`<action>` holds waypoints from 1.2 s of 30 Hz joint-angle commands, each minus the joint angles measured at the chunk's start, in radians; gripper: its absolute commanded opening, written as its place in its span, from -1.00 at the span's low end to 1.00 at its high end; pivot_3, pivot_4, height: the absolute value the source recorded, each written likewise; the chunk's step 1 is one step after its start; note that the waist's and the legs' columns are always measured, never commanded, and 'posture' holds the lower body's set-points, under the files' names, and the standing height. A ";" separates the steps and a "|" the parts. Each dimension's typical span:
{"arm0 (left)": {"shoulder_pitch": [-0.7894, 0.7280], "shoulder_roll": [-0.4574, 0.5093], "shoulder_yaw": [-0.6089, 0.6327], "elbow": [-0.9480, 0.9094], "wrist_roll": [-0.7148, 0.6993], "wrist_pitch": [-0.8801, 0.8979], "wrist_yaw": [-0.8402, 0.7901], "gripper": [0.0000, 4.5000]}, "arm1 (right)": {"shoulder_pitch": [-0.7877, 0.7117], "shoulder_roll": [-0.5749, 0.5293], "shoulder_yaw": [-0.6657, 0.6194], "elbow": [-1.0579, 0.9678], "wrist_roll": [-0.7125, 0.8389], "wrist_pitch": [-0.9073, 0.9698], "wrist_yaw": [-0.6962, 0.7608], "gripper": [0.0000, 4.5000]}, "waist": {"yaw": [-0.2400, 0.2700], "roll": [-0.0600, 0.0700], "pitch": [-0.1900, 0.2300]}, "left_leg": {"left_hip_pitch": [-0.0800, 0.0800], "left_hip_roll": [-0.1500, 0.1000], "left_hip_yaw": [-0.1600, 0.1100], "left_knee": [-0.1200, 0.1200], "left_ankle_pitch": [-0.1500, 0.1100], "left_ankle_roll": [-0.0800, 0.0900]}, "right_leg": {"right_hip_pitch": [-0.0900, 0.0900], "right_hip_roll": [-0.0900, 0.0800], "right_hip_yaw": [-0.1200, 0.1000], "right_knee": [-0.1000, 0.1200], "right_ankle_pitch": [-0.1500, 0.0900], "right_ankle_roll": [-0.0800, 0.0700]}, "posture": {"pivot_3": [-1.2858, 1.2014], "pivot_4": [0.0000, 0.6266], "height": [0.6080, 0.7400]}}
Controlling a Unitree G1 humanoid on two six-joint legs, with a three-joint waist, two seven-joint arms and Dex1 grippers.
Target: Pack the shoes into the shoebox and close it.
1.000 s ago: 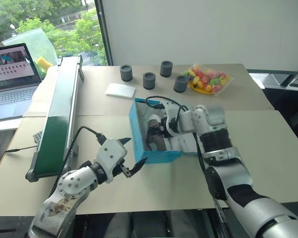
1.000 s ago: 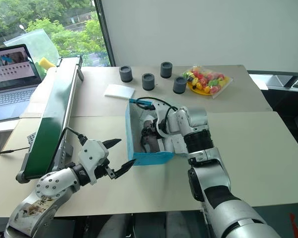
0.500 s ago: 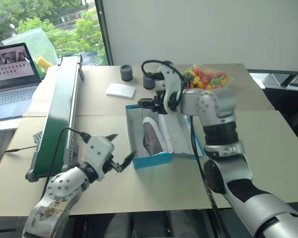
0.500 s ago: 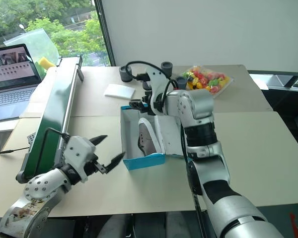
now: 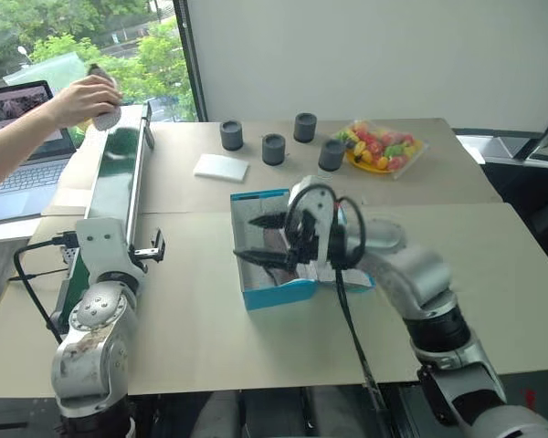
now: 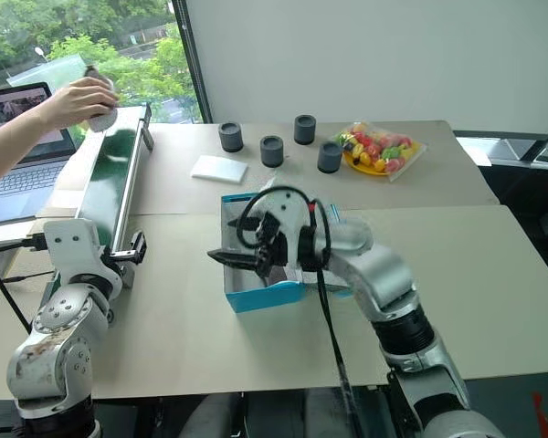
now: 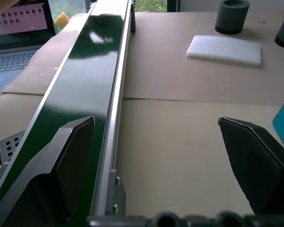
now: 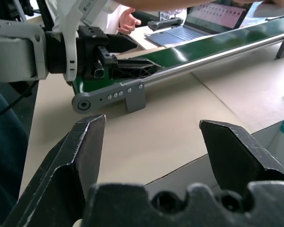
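The shoebox (image 5: 265,294) is sitting open on the table (image 5: 210,338), just right of the green conveyor (image 5: 110,201), which serves as the reference landmark. A taupe shoe (image 5: 276,245) is lying inside the shoebox, largely hidden by the arm. The right gripper (image 5: 256,239) is hovering over the shoebox interior, pointing toward the conveyor, its two fingers standing apart and gripping nothing. The left gripper (image 7: 165,161) is hanging beside the near end of the conveyor, its fingers spread wide and empty. A person's hand (image 5: 87,99) is holding a shoe over the far end of the conveyor.
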 commanded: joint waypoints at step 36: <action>0.017 0.046 0.046 0.083 0.026 -0.029 -0.030 1.00 | 0.030 0.086 -0.017 0.094 -0.133 -0.059 -0.117 1.00 | 0.006 0.000 0.000 | 0.000 0.001 -0.003 0.000 -0.001 -0.001 | 0.000 -0.001 0.000 0.000 0.000 0.000 | 0.03 -0.52 1.00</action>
